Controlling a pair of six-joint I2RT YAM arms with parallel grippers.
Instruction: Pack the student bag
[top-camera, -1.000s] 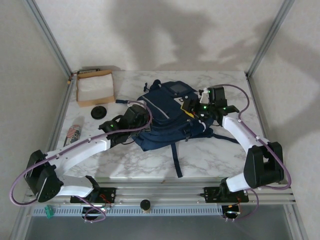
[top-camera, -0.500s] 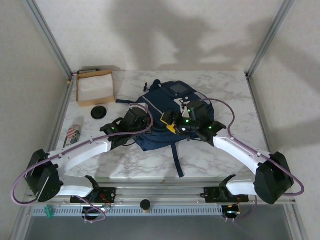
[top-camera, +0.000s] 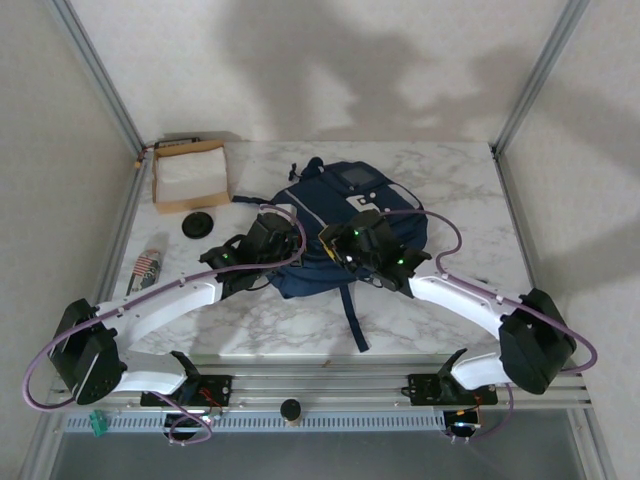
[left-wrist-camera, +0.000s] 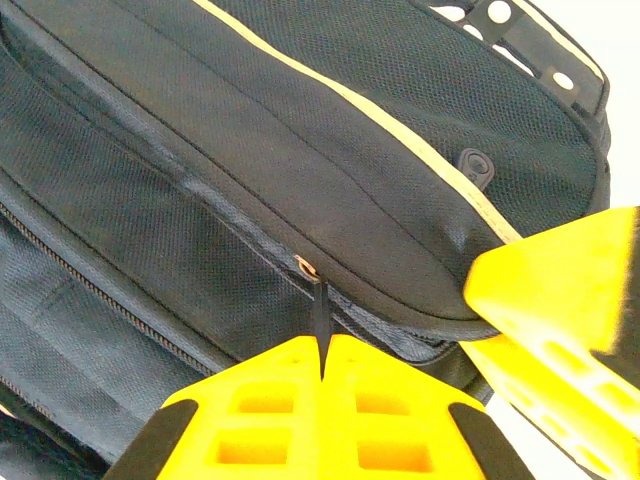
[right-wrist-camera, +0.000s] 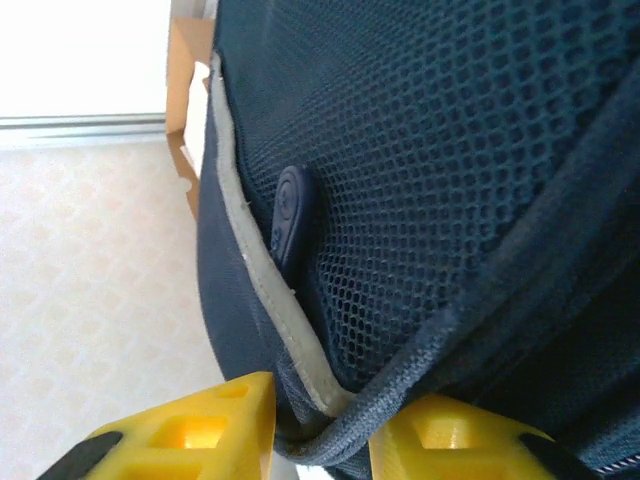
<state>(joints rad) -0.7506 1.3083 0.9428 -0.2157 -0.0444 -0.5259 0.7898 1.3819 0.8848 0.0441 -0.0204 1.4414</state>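
Note:
The student bag (top-camera: 345, 195), navy blue with a pale stripe, lies flat in the middle of the marble table. My left gripper (top-camera: 288, 232) sits at the bag's left side. In the left wrist view it (left-wrist-camera: 323, 345) is shut on the dark zipper pull strap (left-wrist-camera: 321, 308) of the front pocket. My right gripper (top-camera: 338, 244) is at the bag's front pocket. In the right wrist view its jaws (right-wrist-camera: 320, 425) pinch a fold of the bag's edge (right-wrist-camera: 330, 440) beside the pale stripe (right-wrist-camera: 250, 270) and mesh (right-wrist-camera: 450, 150). Its yellow fingers (left-wrist-camera: 560, 300) also show in the left wrist view.
A shallow cardboard box (top-camera: 190, 175) with white contents stands at the back left. A black round disc (top-camera: 198, 225) and a small striped item (top-camera: 147, 268) lie left of the bag. A dark strap (top-camera: 352, 315) trails toward the near edge.
My right arm has swung left from the bag's right side to the front pocket, and its jaws have narrowed onto the fabric edge. The left gripper has stayed on the zipper pull.

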